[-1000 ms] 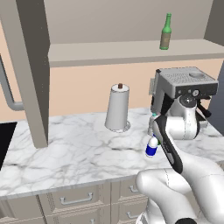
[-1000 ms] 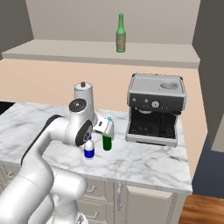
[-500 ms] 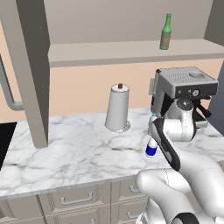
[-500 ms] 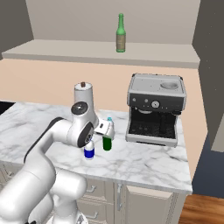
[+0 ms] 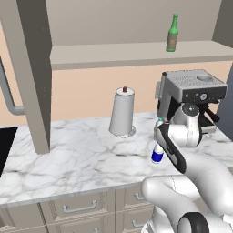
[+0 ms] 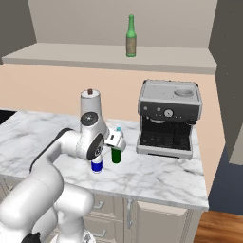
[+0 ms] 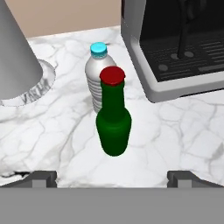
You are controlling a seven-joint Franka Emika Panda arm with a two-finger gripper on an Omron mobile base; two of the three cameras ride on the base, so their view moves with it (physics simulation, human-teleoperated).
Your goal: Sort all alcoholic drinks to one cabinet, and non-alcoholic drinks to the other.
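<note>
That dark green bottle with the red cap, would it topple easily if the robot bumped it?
Probably. The dark green bottle stands upright, tall and narrow, so a nudge near its neck could tip it. It looks like smooth glass, likely slippery and breakable. Falling backward, it might knock the clear bottle close behind.

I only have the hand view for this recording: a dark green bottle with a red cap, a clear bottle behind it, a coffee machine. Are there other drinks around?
Observer: Yes. A paler green bottle stands upright on the shelf above the counter.
Operator: Only three bottles, then?
Observer: No, a small blue-labelled bottle stands on the counter, close to the left of the dark green bottle in the right base view.
Operator: What is the grey cone at my left edge?
Observer: A paper towel roll upright on its holder.
Operator: Is the gripper holding anything?
Observer: No. The gripper is open, just above the dark green bottle.
</note>
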